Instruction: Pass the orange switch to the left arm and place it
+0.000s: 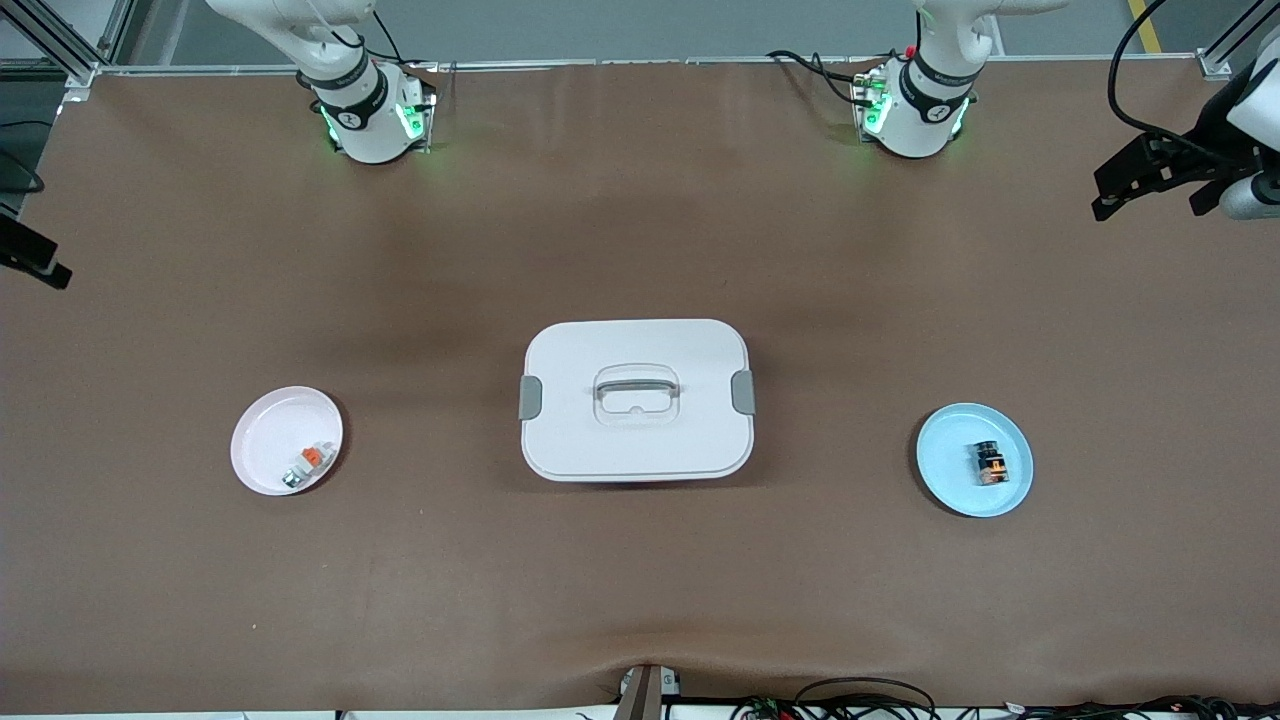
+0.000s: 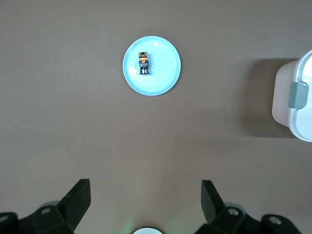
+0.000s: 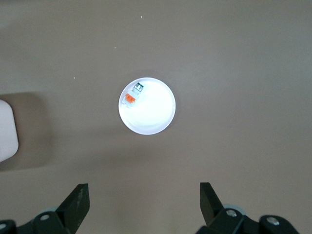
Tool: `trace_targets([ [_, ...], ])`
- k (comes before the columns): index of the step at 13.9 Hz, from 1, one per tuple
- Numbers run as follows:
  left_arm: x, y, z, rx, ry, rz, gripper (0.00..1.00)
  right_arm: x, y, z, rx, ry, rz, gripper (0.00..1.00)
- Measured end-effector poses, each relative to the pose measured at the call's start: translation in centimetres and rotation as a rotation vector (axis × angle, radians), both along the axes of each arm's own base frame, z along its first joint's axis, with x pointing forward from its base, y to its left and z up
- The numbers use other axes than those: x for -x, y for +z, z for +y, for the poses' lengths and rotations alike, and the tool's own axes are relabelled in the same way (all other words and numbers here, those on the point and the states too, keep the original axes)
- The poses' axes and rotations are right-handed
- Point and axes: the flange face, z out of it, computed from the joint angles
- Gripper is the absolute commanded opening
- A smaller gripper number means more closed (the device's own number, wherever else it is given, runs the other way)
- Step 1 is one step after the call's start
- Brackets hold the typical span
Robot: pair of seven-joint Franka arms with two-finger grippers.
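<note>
The orange switch [image 1: 990, 463] lies on a light blue plate [image 1: 950, 440] toward the left arm's end of the table. It also shows in the left wrist view [image 2: 143, 63] on that plate [image 2: 163, 73]. My left gripper [image 2: 145, 187] is open and empty, high over bare table beside the plate. The white box [image 1: 600, 345] stands shut in the middle of the table, and its end shows in the left wrist view [image 2: 297, 112]. My right gripper [image 3: 144, 190] is open and empty, high over the table near a white plate [image 3: 151, 114].
The white plate [image 1: 270, 430] toward the right arm's end holds a small white-and-grey part with an orange top [image 1: 308, 462], which also shows in the right wrist view [image 3: 132, 95]. A corner of the box [image 3: 7, 129] shows there too. Cables lie along the table's near edge.
</note>
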Motion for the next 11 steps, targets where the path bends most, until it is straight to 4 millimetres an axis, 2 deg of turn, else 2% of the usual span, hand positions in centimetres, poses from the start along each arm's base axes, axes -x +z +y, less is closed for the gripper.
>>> trace_targets([
  [2, 0.1, 0.1, -0.3, -0.001, -0.006, 0.0, 1.0, 1.0, 0.4, -0.4, -0.031, 0.001, -0.003, 1.0],
  [5, 0.7, 0.2, -0.4, 0.006, -0.043, 0.036, 1.0, 1.6, 0.0, 0.1, -0.046, 0.013, -0.008, 1.0],
  [9, 2.8, 3.6, 0.0, 0.011, -0.036, 0.003, 1.0, 2.0, -0.3, 1.1, -0.048, 0.032, -0.009, 1.0],
  [11, 3.6, 4.4, 0.9, 0.011, -0.015, -0.006, 1.0, 2.1, -0.6, 1.2, -0.05, 0.034, 0.004, 1.0],
])
